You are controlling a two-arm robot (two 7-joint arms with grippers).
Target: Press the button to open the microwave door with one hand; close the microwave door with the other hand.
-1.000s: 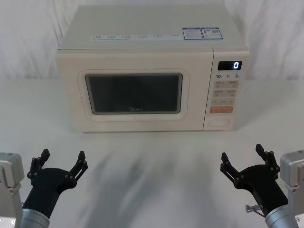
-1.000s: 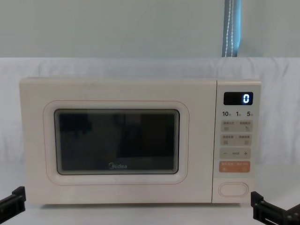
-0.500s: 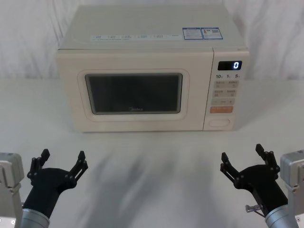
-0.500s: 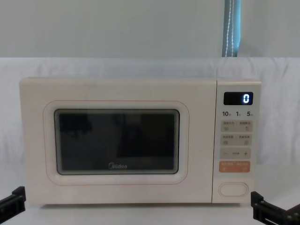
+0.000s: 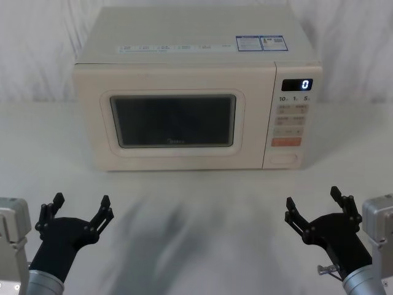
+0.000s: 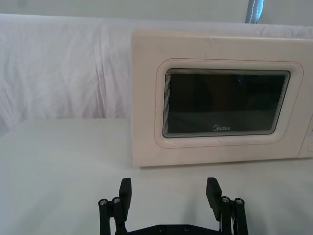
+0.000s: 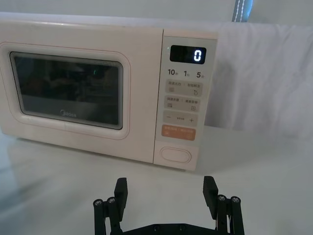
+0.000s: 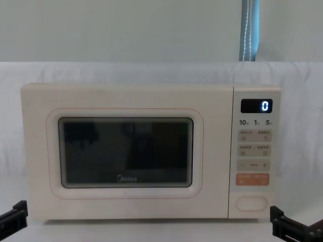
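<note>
The cream microwave stands at the back of the white table. Its microwave door (image 5: 175, 120) (image 8: 126, 151) (image 6: 222, 105) (image 7: 68, 90) with the dark window is shut flush. The button (image 5: 284, 158) (image 8: 251, 203) (image 7: 176, 155), a blank cream oval, sits at the bottom of the control panel on the right. My left gripper (image 5: 81, 204) (image 6: 169, 191) hovers open over the table's near left, well short of the door. My right gripper (image 5: 314, 200) (image 7: 166, 189) hovers open at the near right, in front of the panel and clear of it.
The control panel (image 5: 293, 120) carries a lit display reading 0, small cream keys and an orange key above the oval one. White cloth (image 5: 37, 55) hangs behind the microwave. Bare table (image 5: 196, 203) lies between the grippers and the microwave.
</note>
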